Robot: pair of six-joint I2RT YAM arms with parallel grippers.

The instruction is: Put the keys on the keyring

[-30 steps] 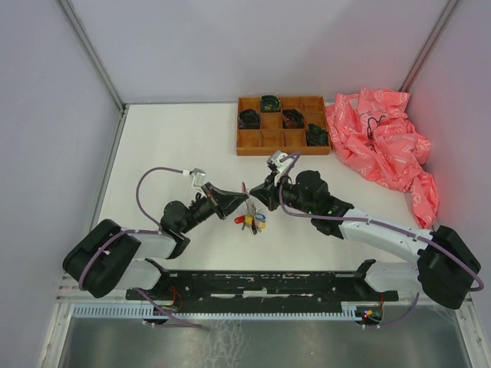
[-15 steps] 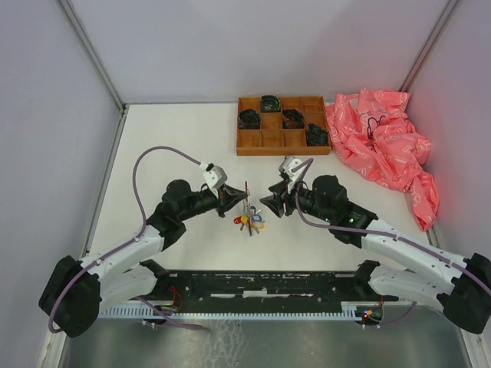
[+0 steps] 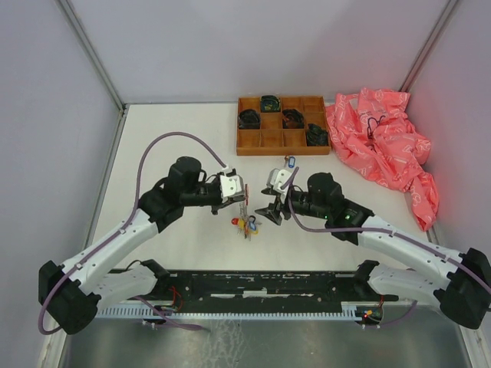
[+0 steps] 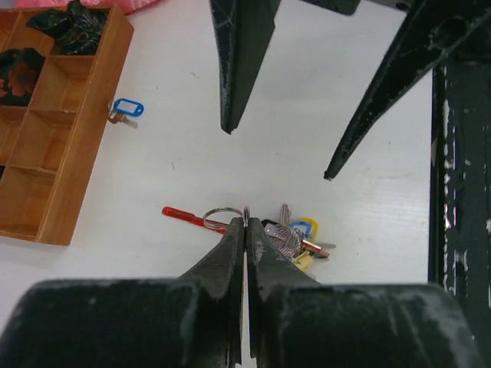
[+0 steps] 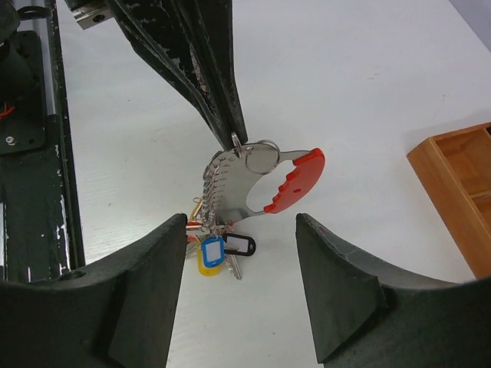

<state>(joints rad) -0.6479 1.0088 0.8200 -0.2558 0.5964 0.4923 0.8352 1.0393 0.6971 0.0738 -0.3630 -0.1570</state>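
**Keyring pinched in the left fingers, right fingers spread wide beside it**

The keyring is at mid-desk, on the near side of the wooden tray. The left gripper clamps its wire rim between fingertips pressed tight together. From the ring hang a curved metal tab with a red grip and a bunch of keys, with yellow, blue and black tags showing. Whether the lowest keys touch the desk cannot be told.

A separate blue-tagged key lies loose on the desk. It is apart from the bunch, farther back and to the right, just near of the tray's near wall.

The right gripper faces the ring from the right. Its fingers are spread wide and hold nothing. In its own wrist view the ring and the bunch show in the gap between them.

The wooden tray stands toward the far edge of the desk. Four of its compartments hold dark coiled items. To the right of the tray lies a crumpled pink plastic bag, running along the right side of the desk.
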